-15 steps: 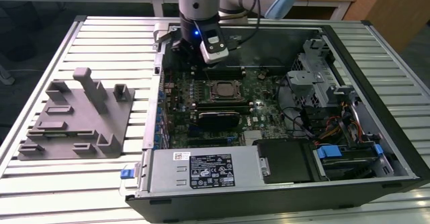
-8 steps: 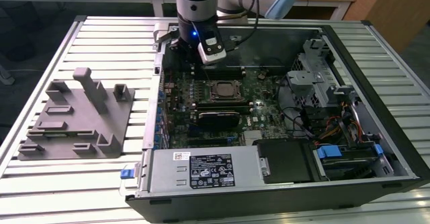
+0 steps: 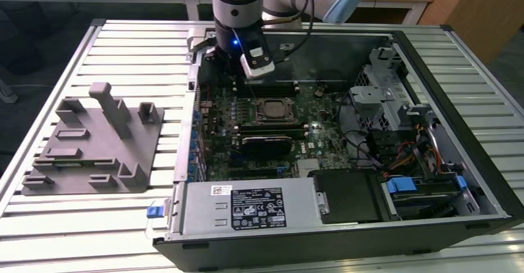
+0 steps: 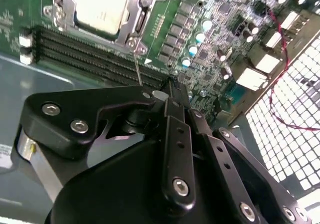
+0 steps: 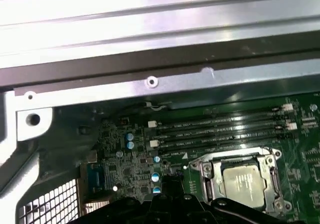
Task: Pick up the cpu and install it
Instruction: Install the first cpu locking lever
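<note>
The small flat square chip with a silvery-grey metal top and a pale rim (image 4: pixel 100 8) lies flat and face up, seated inside the square black-and-metal socket frame (image 4: pixel 134 21) on the green motherboard (image 4: pixel 200 13). Its edges run parallel to the frame's, and its metal top is bare and catches the light. It sits apart from the black gripper (image 4: pixel 167 91), untouched by it and lower than the tool's tip. In the second wrist view the rows of dark memory slots (image 4: pixel 95 58) lie between the chip and the gripper.
</note>
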Motion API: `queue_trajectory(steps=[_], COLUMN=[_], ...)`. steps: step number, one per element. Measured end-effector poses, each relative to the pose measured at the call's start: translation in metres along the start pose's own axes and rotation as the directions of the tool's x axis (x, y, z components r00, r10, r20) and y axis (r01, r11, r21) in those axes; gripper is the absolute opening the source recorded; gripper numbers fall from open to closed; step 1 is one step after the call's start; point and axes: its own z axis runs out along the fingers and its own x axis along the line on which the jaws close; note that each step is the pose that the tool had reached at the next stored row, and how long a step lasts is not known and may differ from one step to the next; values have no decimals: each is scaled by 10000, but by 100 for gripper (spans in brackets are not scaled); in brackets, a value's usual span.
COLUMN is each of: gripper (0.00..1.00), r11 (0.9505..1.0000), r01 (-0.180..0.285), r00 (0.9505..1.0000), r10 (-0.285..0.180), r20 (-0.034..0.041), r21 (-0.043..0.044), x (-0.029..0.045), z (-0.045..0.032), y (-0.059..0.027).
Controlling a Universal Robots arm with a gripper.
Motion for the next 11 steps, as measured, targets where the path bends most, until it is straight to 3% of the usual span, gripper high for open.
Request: queue_trajectory(steps=[3,6,7,11], gripper=[11,11,11,11], r11=[9995,9978,9975,9975], r01=[232,370,382,381], r00=[9997,9992,9991,9991], r10=[-233,-377,-391,-390], r20=[-62,-125,-134,-134], r21=[-210,-545,-596,-598], x=[1,1,-1,-30], z=[6,7,7,7], y=[-1,-1,-1,3])
